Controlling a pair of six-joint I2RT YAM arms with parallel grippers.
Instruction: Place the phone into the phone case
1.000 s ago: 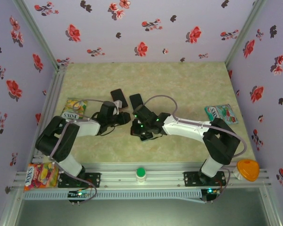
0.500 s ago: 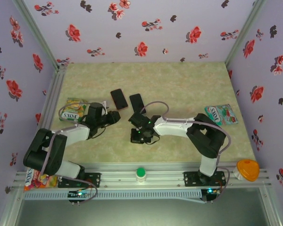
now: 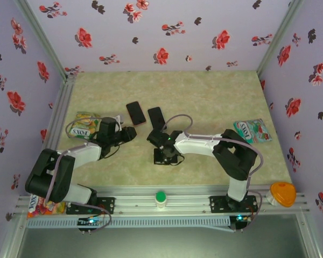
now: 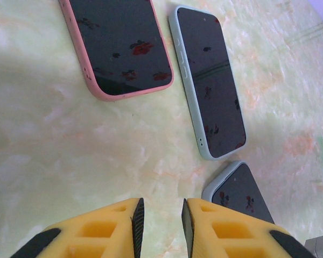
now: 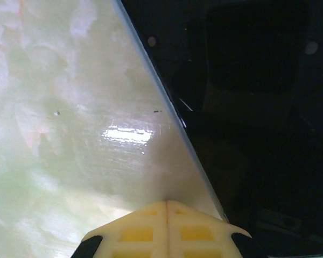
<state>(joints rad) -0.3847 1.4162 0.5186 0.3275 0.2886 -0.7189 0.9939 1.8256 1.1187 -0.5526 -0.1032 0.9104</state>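
**Seating the phone's edge**

The right gripper [image 5: 167, 210], fingers pressed together and empty, sits low just left of the glossy black phone [image 5: 258, 107] in its pale rubber case [image 5: 162, 91]. It should push squarely along that rim. The left gripper [image 4: 160, 221], slightly parted, holds nothing.

We start on the left arm [image 3: 83, 153]: glossy black joint housings with white links between them, and a thin grey cable [image 3: 75, 123] hanging loose well out from its black base [image 3: 89, 204]. The right arm [image 3: 202, 144] has the same build, its own grey cable, and a green light [image 3: 168, 140] glowing far from its base. Up close, the left tool [image 4: 160, 220] has yellow fingers [image 4: 91, 234] moulded with hollow pockets, and black pads [image 4: 138, 217] line their inner faces. The right tool [image 5: 167, 215] is the same yellow, with black at its outer corners.
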